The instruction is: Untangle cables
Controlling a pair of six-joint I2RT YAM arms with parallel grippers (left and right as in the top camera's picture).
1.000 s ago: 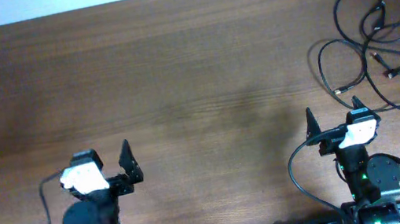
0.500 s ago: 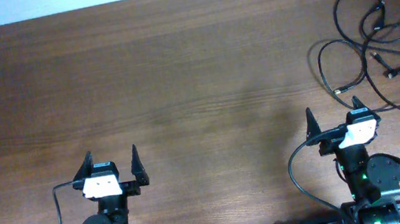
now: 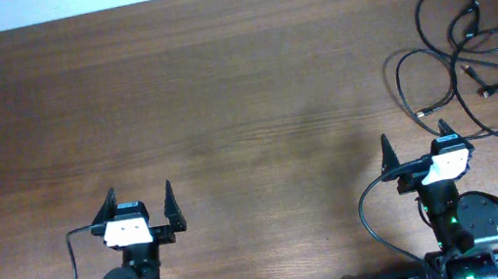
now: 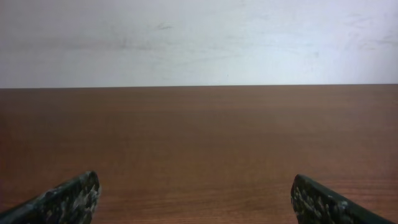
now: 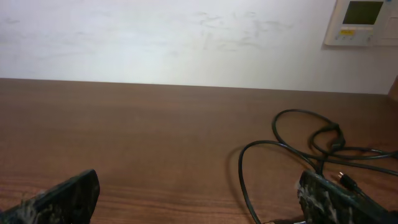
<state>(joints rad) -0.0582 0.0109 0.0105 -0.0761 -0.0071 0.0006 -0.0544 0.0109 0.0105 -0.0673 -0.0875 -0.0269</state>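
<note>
l gripper [image 4: 195,179] & r gripper [image 5: 198,176] wide apart, empty; cables [image 3: 468,67] tangled far right.

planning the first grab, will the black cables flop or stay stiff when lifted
Probably floppy: the cables are thin and lie in loose curved loops. Lifting one strand would likely drag others, since several cross mid-tangle. They look light, so a push may slide the whole tangle.
</note>
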